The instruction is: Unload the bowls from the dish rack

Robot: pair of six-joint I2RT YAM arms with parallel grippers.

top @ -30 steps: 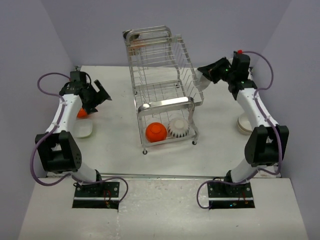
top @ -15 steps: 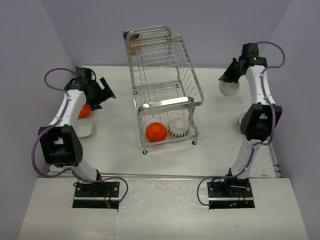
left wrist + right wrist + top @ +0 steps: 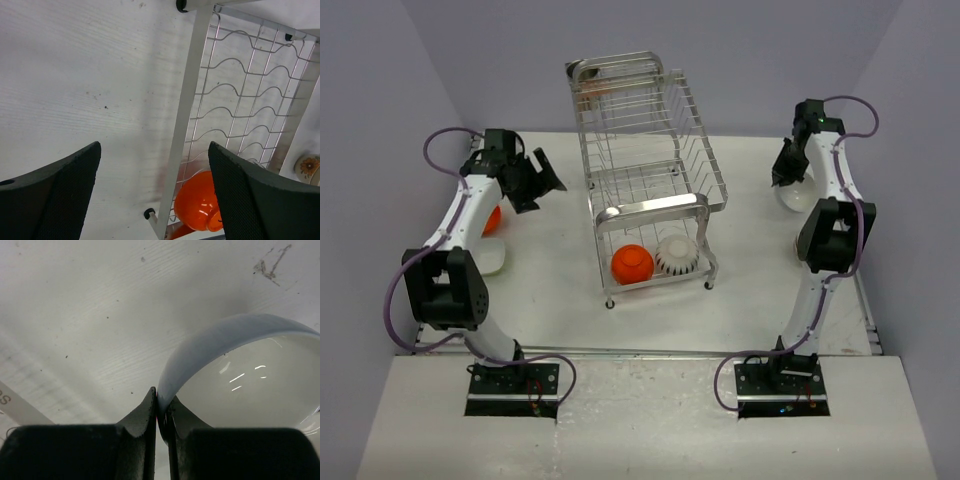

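Note:
The chrome wire dish rack (image 3: pixel 665 207) stands at the table's middle. Its lower tier holds an orange bowl (image 3: pixel 632 264) and a ribbed white bowl (image 3: pixel 677 256). My right gripper (image 3: pixel 783 177) is shut on the rim of a plain white bowl (image 3: pixel 802 197), low over the table at the far right. In the right wrist view the gripper (image 3: pixel 161 412) pinches that rim (image 3: pixel 220 340). My left gripper (image 3: pixel 544 181) is open and empty, just left of the rack. In the left wrist view the gripper (image 3: pixel 155 200) frames the rack's bar (image 3: pixel 187 115) and the orange bowl (image 3: pixel 200 207).
A second orange bowl (image 3: pixel 491 220) and a white bowl (image 3: pixel 488 260) sit on the table at the left, beside my left arm. A small dish (image 3: pixel 588 92) rests at the back of the rack's top tier. Purple walls close in on three sides.
My right arm has swung the white bowl from beside the rack out to the far right and lowered it. My left gripper has moved right, away from the left orange bowl, towards the rack.

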